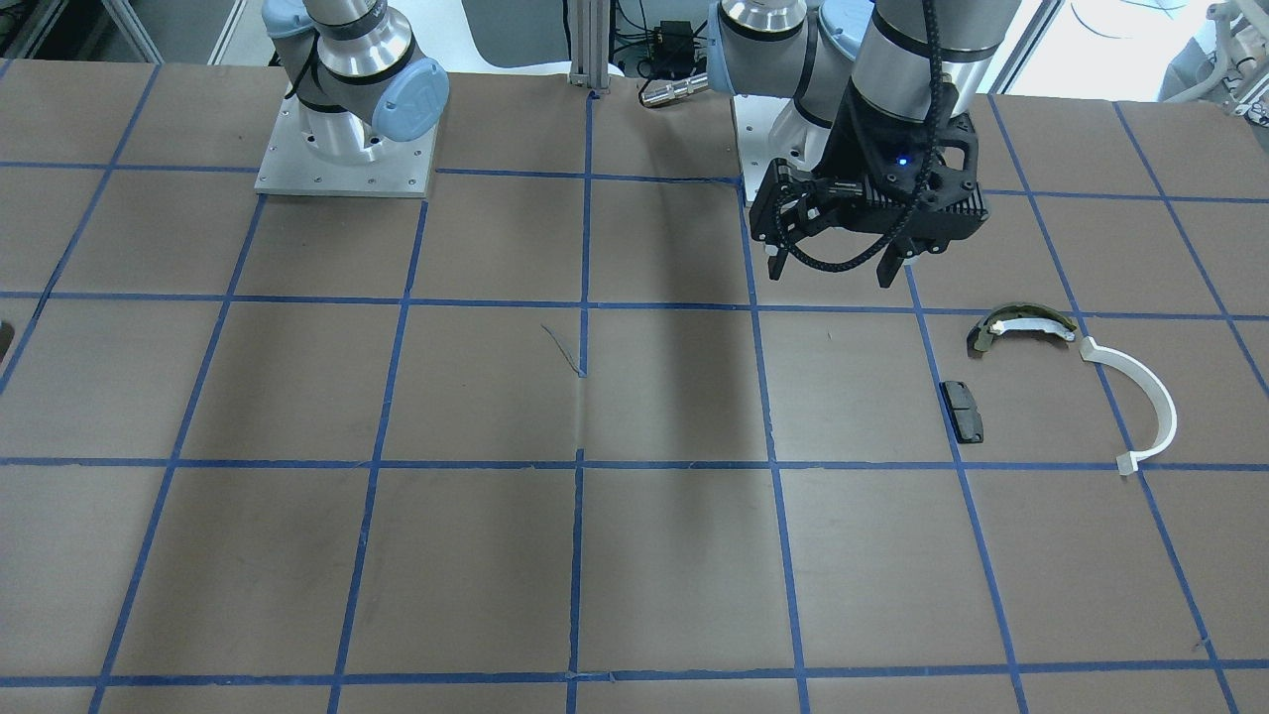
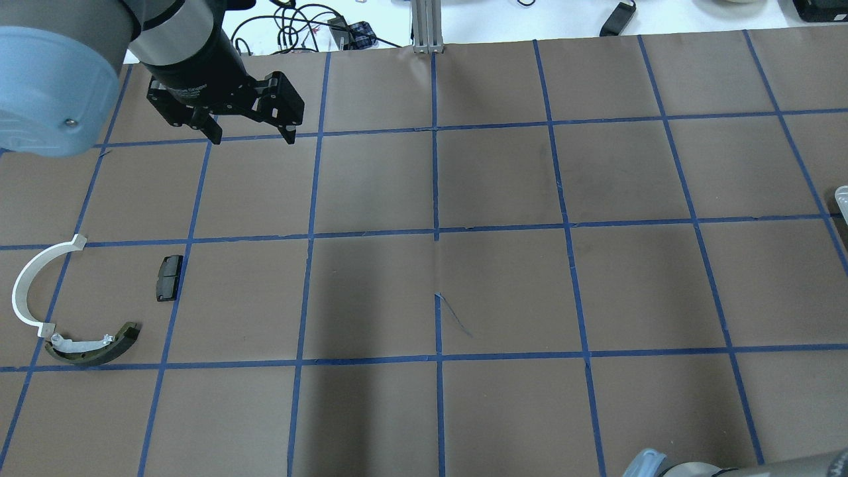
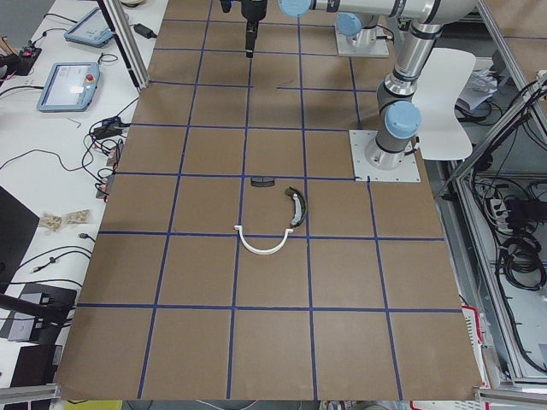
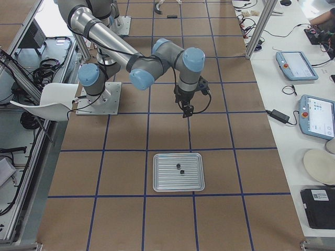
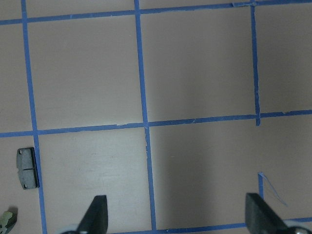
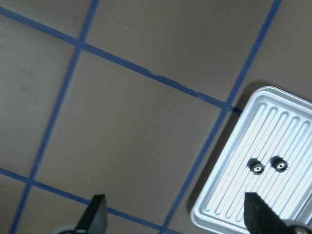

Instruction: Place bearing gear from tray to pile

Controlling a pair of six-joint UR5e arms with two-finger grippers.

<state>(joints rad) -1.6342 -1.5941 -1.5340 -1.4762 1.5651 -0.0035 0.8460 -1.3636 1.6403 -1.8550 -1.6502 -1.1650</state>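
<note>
Two small black bearing gears (image 6: 255, 166) (image 6: 279, 164) lie side by side in a ribbed silver tray (image 6: 229, 195); the exterior right view shows the gears (image 4: 179, 168) in the tray (image 4: 162, 180) too. My right gripper (image 6: 175, 214) is open and empty, above bare table beside the tray. The pile is a white half-ring strip (image 1: 1140, 397), an olive-and-white shoe (image 1: 1021, 325) and a flat black pad (image 1: 963, 411). My left gripper (image 1: 838, 263) is open and empty, hovering apart from the pile, towards the table's middle. The pad (image 5: 27, 167) shows in the left wrist view.
The table is brown with a blue tape grid (image 2: 437, 232). The arm bases stand on metal plates (image 1: 342, 159) at the robot's edge. Cables and tablets (image 4: 319, 117) lie on the white bench along the operators' side. The tray's edge (image 2: 841, 195) just shows in the overhead view.
</note>
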